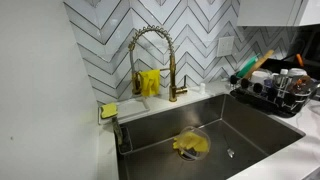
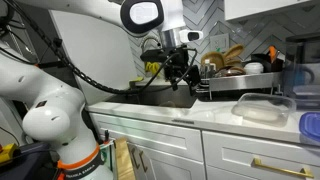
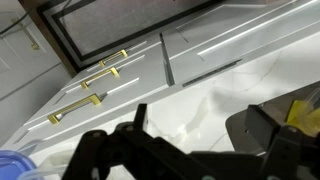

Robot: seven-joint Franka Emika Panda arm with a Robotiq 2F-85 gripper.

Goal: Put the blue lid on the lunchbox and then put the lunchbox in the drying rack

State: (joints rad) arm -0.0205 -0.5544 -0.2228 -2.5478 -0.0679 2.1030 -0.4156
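Closest up, the hand (image 3: 190, 150) hangs spread and empty above the white desk (image 2: 170, 116). Pale blue lid (image 2: 312, 125) lies near the desk's front edge, just beside the clear, shallow lunchbox (image 2: 262, 108); best to drop squarely over the lid and pinch its rim

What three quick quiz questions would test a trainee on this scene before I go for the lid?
1. True or false: the blue lid is already on the lunchbox.
2. What lies on the floor of the sink? A a yellow item; B the blue lid; C the lunchbox.
3. Where does the lunchbox sit now?
Key: 1 false; 2 A; 3 on the counter, outside the drying rack.
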